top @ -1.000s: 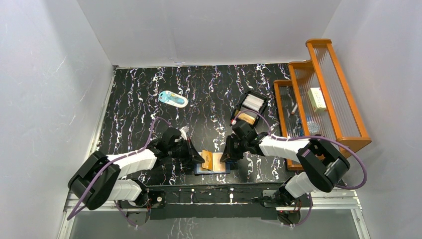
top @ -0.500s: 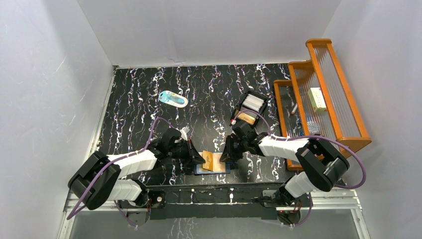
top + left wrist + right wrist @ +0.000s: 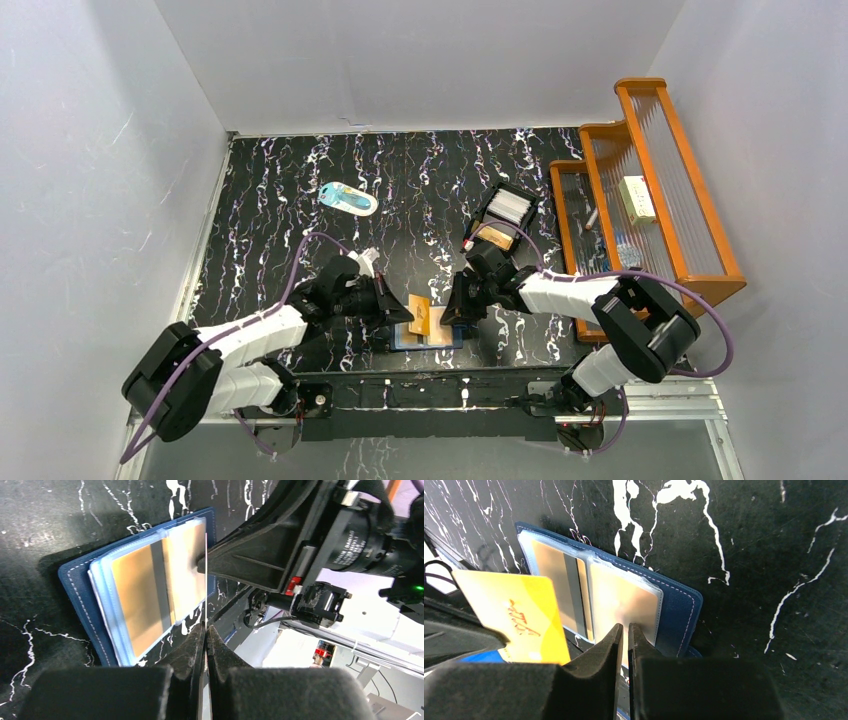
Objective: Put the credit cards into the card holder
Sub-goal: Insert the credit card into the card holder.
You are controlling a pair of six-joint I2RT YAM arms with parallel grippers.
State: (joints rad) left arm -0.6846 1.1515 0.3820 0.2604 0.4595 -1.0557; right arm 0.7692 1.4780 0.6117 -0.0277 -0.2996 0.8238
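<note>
The navy card holder (image 3: 404, 343) lies open near the table's front edge, with golden-tan cards in its clear pockets (image 3: 135, 590). My left gripper (image 3: 405, 314) is shut on a golden-tan credit card (image 3: 419, 315), held on edge over the holder's left page. In the left wrist view the card shows as a thin white line (image 3: 206, 580) rising from the left gripper (image 3: 206, 626). In the right wrist view the card's yellow face (image 3: 519, 612) shows. My right gripper (image 3: 625, 626) has its jaws almost closed on the outer edge of the holder's right page (image 3: 624, 600).
A black box tray (image 3: 505, 212) holding white cards stands behind the right arm. A pale-blue oval item (image 3: 349, 199) lies at the back left. An orange wooden rack (image 3: 640, 180) fills the right side. White walls enclose the black marbled table (image 3: 280, 200).
The left arm has shifted a little, and the card has tipped up and back from the holder's left page. The right gripper stays at the holder's right page.
</note>
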